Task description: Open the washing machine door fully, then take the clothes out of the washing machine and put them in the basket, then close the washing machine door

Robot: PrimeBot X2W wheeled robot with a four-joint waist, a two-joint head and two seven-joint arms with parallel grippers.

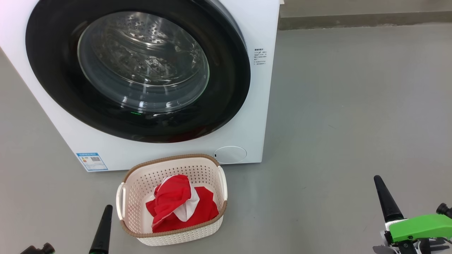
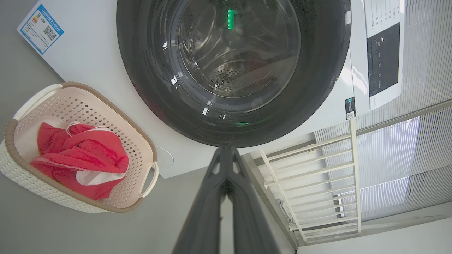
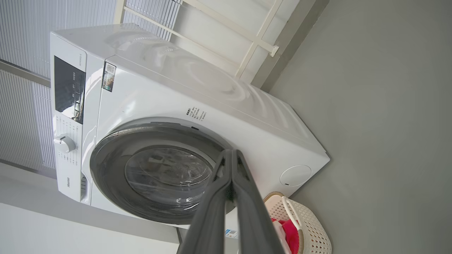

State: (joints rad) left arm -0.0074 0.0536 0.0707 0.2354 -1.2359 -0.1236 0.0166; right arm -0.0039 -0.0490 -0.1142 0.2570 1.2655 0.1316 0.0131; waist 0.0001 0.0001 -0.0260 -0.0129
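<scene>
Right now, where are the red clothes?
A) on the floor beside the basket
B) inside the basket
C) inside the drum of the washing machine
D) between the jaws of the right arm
B: the red clothes lie in a heap inside the basket, which stands on the floor just in front of the washing machine.
</scene>
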